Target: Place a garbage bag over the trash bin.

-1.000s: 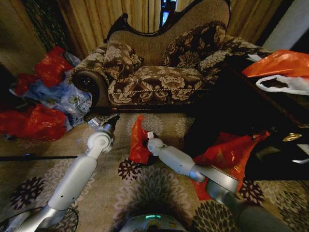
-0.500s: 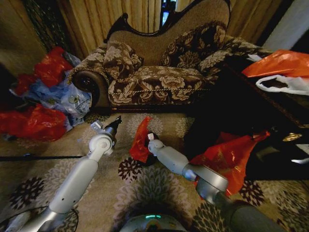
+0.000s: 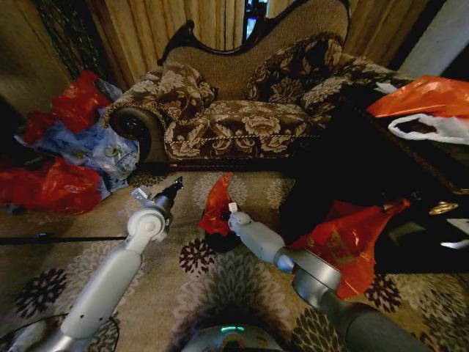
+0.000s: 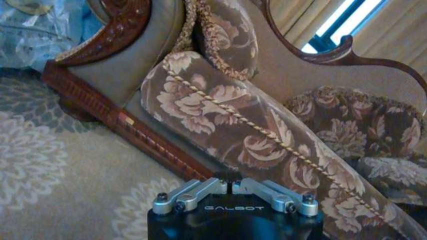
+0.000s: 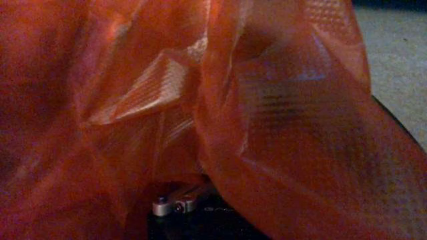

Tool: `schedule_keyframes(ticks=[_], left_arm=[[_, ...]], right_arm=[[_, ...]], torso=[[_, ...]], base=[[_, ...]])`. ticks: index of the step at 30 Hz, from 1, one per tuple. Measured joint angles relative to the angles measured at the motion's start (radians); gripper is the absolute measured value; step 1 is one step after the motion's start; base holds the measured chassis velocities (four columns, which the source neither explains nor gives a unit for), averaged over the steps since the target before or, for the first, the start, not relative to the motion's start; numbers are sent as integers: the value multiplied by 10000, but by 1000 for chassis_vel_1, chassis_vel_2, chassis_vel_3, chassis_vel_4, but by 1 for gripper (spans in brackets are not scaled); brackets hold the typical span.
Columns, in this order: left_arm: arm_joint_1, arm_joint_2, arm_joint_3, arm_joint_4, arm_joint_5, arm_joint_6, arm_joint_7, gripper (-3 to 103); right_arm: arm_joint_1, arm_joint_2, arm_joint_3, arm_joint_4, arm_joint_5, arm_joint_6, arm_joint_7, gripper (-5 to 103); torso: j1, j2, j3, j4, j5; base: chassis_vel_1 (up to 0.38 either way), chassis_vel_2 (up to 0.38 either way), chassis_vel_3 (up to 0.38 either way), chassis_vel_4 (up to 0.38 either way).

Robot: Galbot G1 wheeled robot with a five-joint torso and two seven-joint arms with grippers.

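Observation:
The garbage bag [image 3: 218,205], thin, glossy and red, hangs in the air over the carpet in front of the sofa. My right gripper [image 3: 228,210] is shut on its near side. In the right wrist view the bag's folds [image 5: 200,100] drape over the gripper [image 5: 179,203] and hide most of it. Just below the bag, a dark round shape on the carpet is the trash bin [image 3: 220,240], partly covered by the hanging plastic. My left gripper [image 3: 176,185] hovers to the left of the bag, apart from it. It is shut and empty [image 4: 231,186] and points at the sofa's base.
A floral sofa [image 3: 234,121] stands straight ahead. Bulging red bags [image 3: 62,183] and a blue bag [image 3: 95,147] lie at the left. A larger orange-red printed bag [image 3: 344,238] leans on dark furniture [image 3: 381,169] at the right, which carries orange and white bags.
My right gripper has carried the garbage bag forward and slightly right, toward the sofa. The left arm has drawn back a little.

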Motion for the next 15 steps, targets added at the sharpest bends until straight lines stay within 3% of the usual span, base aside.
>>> schedule_keyframes(ticks=[7, 9, 11, 12, 14, 15], left_arm=[[234, -7, -152, -214, -34, 27, 14, 0], [290, -9, -221, -277, -48, 81, 23, 0], [302, -10, -229, -285, -48, 92, 24, 0], [352, -9, -243, -314, -34, 128, 27, 0], [375, -4, -247, -333, -22, 145, 29, 0], [410, 10, -261, -372, -17, 164, 29, 0]], right_arm=[[-233, -453, -3, 1291, -95, -186, 240, -1], [-297, -742, -212, 2255, 399, -442, 725, 9], [-318, -796, -287, 2473, 530, -489, 904, 9], [-372, -926, -543, 3053, 801, -546, 1515, 20], [-399, -966, -654, 3265, 853, -521, 1725, 20], [-437, -1013, -759, 3507, 879, -494, 1928, 25]], torso=[[3, -1, 5, -2, -2], [2, 0, 3, -3, -1], [2, -1, 3, -2, 0], [3, -1, 3, 0, -2], [2, -1, 3, 0, -2], [2, -1, 3, 0, -1]], base=[[0, 0, 0, 0], [0, 0, 0, 0], [0, 0, 0, 0], [0, 0, 0, 0], [0, 0, 0, 0], [0, 0, 0, 0]])
